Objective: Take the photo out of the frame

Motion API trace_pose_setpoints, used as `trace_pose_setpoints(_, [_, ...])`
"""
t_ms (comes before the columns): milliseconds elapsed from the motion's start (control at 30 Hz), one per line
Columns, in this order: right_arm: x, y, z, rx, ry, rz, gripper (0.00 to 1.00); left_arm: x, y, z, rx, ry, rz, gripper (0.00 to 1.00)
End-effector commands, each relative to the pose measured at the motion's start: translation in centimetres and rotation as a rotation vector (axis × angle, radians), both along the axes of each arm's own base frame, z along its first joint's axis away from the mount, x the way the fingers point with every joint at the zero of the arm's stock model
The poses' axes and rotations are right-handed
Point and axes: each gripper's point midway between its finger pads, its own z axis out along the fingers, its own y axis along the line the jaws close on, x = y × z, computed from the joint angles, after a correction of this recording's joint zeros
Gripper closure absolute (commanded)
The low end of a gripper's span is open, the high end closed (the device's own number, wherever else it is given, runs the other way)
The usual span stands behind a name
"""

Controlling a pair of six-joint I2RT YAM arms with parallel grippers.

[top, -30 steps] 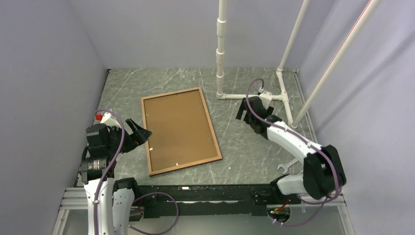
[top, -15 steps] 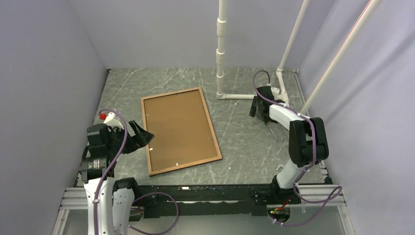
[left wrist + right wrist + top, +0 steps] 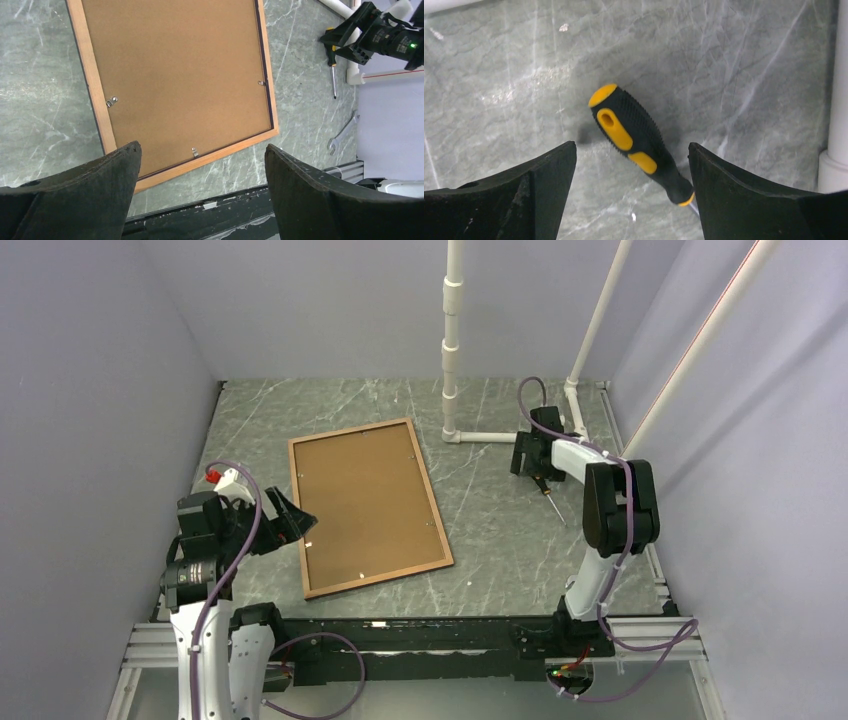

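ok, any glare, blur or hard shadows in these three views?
Top external: even soft light, no hard shadows, brown hardboard back sharp. Left wrist: crisp too, small metal clips readable; its own dark fingers show little detail. Right wrist: black-and-yellow screwdriver sharp, faint soft shadow left of its handle, mild pale sheen on the grey marbled table.

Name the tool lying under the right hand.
The screwdriver, with its black-and-yellow handle; the bare metal wrench lies apart, nearer the arm bases.
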Motion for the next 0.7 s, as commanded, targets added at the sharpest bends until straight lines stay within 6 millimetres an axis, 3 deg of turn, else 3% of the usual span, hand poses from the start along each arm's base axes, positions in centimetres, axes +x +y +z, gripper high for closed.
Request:
trace_pose_setpoints(0, [1.5, 0.2, -0.5, 0.051, 0.010, 0.025, 0.20, -0.1, -1.0, 1.5, -0.038, -0.044, -0.048, 0.06])
trace_pose_setpoints(233, [1.4, 1.3, -0.9, 0.113, -0.020, 0.044, 0.40, 0.0, -3.2, 1.1, -0.196, -0.056, -0.106, 0.06])
trace_pose_setpoints(400, [1.4, 2.0, -1.2, 0.145, -0.018, 0.051, 0.66, -0.1, -4.8, 0.1, -0.241, -0.022, -0.146, 0.06])
trace_pose_setpoints(667, [1.2, 4.0, -0.7, 0.181, -0.031, 0.092, 0.98, -0.4, -8.1, -2.4, -0.296, 0.060, -0.222, 0.06])
